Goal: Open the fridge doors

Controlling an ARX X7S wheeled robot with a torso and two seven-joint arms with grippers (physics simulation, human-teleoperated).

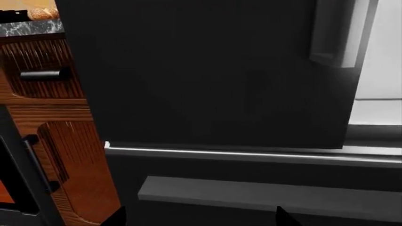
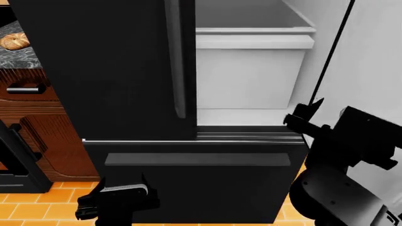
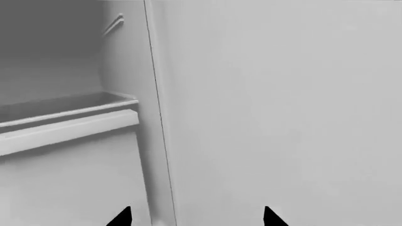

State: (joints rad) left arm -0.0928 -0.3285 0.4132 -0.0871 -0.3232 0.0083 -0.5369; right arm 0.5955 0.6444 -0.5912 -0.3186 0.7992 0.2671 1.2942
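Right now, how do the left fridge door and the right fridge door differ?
The left fridge door is shut, flush above the drawer front; the right fridge door is swung open, exposing the white bin. The left one shows its glossy black face and grey bar handle; the right one shows its white inner face. The right gripper is at the right door; the left gripper hangs low, apart from the left door.

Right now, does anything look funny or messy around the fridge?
Nothing looks spilled or broken. The only uneven thing is the doors: the right fridge door is swung open, showing its white inner face and a white bin inside, while the left fridge door is shut. That fits a job half done.
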